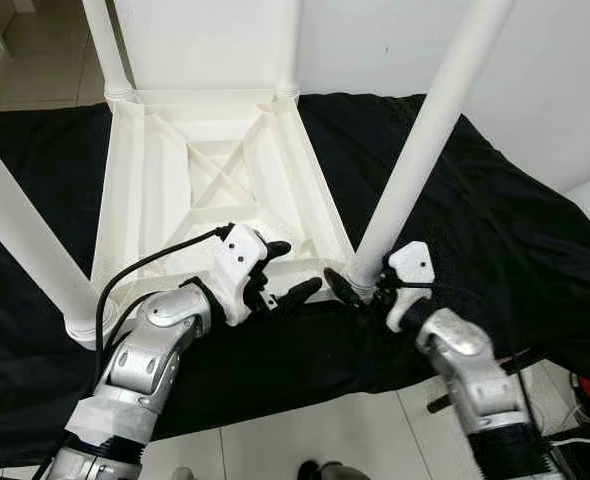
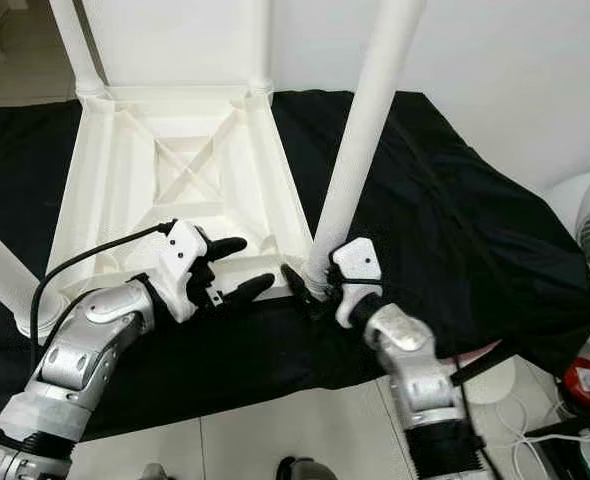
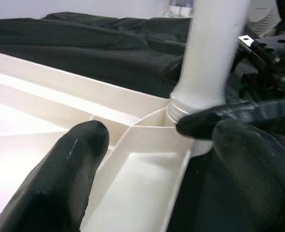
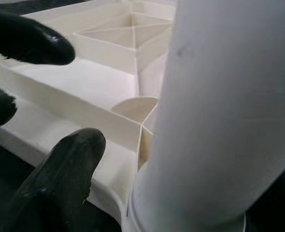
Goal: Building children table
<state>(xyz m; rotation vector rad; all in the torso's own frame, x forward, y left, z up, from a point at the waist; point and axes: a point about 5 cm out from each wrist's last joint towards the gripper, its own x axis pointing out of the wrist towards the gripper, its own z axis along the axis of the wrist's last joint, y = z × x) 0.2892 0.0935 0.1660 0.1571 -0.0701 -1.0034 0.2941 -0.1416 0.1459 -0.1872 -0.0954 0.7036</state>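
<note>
Upside down on a black cloth [image 1: 495, 230] lies the white plastic table top [image 1: 215, 170], its ribbed underside facing up, with a crossed brace moulded in the middle and raised walls along each edge. Four round white legs stand up from its corners; the near right leg [image 1: 425, 140] rises tilted out of its corner socket [image 1: 360, 272], and the near left leg [image 1: 20, 235] leans away from the opposite near corner.

Along the top's near edge the cloth runs a little further and then drops over the front onto pale floor tiles [image 1: 355, 430], so little room lies on the robot's side of the top. To the right of the top the cloth spreads wide and bare. Beyond the top's far edge a white wall [image 1: 535, 60] stands close.

The left gripper [image 1: 287, 270] hovers at the top's near edge, beside the near right corner, its two black fingers spread apart with one over the inner tray and one over the outer rim, gripping nothing. The right gripper [image 1: 360, 290] sits at the base of the near right leg with its fingers [image 4: 65, 179] either side of the socket; whether they press on the leg cannot be told.
</note>
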